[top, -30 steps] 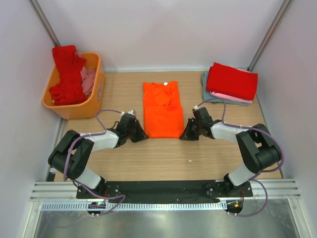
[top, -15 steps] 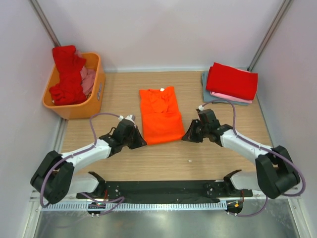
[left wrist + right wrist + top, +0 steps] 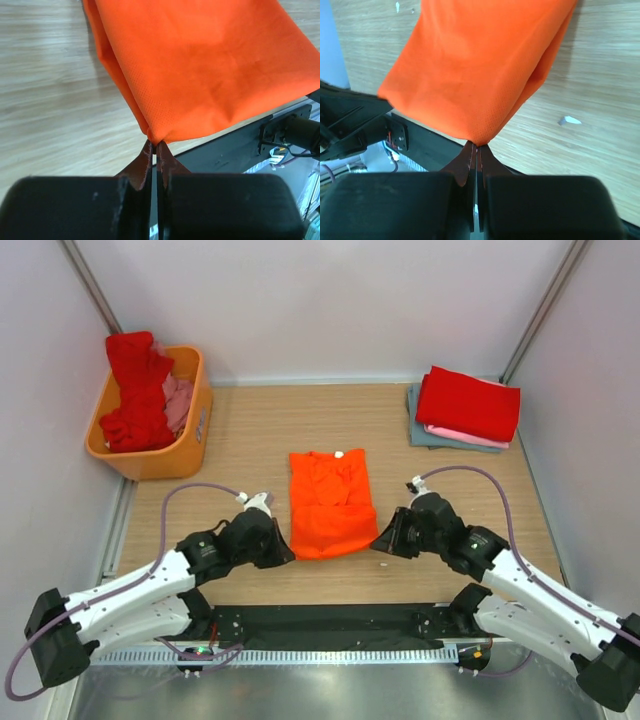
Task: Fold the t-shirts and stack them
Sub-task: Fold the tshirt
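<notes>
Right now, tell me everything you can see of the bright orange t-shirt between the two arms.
The bright orange cloth t-shirt is folded into a rectangle, with a fine-mesh weave and slight creases, and its small white neck label is at the far end. It lies mid-table on the light wooden tabletop. The left tool and right tool each pinch a near corner.

orange shirt (image 3: pixel 327 502) folded to a rectangle, mid-counter (image 3: pixel 250 440), near corners pinched in my left claw (image 3: pixel 155 145) and right claw (image 3: pixel 476 146). Folded red shirt (image 3: pixel 468 403) tops pink shirt (image 3: pixel 465 437) and grey-blue shirt (image 3: pixel 425 430), far right. Crumpled red shirt (image 3: pixel 135 390) in basket (image 3: pixel 150 462), far left.
</notes>
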Action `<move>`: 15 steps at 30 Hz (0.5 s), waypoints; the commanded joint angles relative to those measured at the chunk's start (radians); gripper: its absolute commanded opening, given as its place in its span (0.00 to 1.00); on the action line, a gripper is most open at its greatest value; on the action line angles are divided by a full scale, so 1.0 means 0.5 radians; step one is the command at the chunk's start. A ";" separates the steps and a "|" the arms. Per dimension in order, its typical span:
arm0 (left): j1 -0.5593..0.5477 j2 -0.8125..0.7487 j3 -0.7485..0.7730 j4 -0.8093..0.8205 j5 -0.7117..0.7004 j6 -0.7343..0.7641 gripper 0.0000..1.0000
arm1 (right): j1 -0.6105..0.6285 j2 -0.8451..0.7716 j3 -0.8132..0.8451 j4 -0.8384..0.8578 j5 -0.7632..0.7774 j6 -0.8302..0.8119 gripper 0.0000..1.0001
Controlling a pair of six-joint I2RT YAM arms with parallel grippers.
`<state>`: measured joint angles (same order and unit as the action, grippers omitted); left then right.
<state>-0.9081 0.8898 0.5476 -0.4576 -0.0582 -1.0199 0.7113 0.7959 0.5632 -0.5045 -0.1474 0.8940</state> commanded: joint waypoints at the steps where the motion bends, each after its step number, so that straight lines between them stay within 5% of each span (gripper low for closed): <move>1: -0.028 -0.125 0.169 -0.400 -0.187 -0.077 0.00 | 0.016 -0.092 0.137 -0.233 0.221 0.087 0.01; 7: -0.028 -0.102 0.512 -0.689 -0.411 0.042 0.00 | 0.016 0.107 0.502 -0.399 0.442 -0.094 0.01; 15: 0.037 0.325 0.997 -0.714 -0.467 0.266 0.00 | -0.002 0.491 0.947 -0.442 0.654 -0.285 0.01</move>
<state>-0.9108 0.9958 0.9718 -0.7750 -0.2394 -0.9550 0.7177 1.0058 0.9474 -0.7078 0.0940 0.8143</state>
